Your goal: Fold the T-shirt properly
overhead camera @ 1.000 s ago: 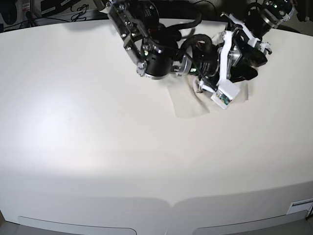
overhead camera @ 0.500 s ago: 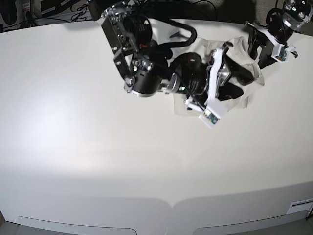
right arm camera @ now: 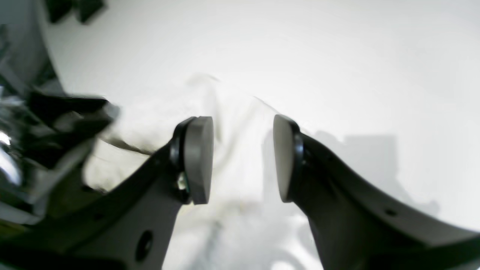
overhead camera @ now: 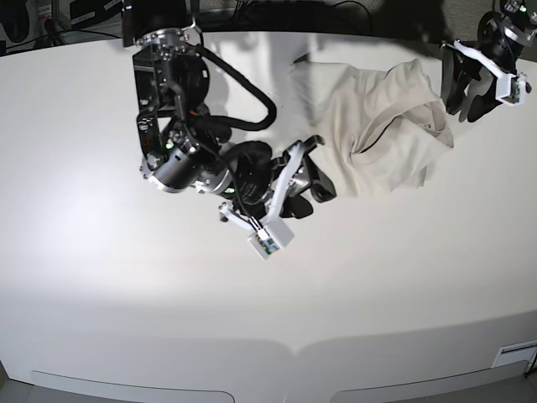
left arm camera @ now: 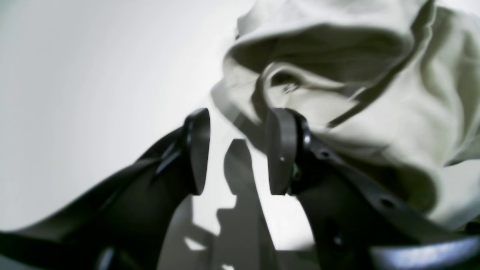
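Observation:
The pale beige T-shirt (overhead camera: 377, 126) lies crumpled in a heap at the back right of the white table (overhead camera: 126, 277). My left gripper (overhead camera: 466, 94) hovers at the heap's right edge, open. In the left wrist view this gripper (left arm camera: 238, 150) has only table between its pads, and the T-shirt (left arm camera: 356, 86) bulges just behind the right fingertip (left arm camera: 280, 150). My right gripper (overhead camera: 316, 185) stands open just left of the shirt's near corner. In the blurred right wrist view it (right arm camera: 240, 157) is empty, with the pale T-shirt (right arm camera: 228, 108) beyond it.
The right arm's black body and cable (overhead camera: 180, 151) take up the back left-centre of the table. Dark cables and equipment (overhead camera: 92, 13) run along the far edge. A small white label (overhead camera: 516, 353) sits at the front right corner.
My right arm has swung down and left off the shirt, uncovering it. My left gripper has pulled away to the far right. The shirt now lies spread wider and free of both grippers.

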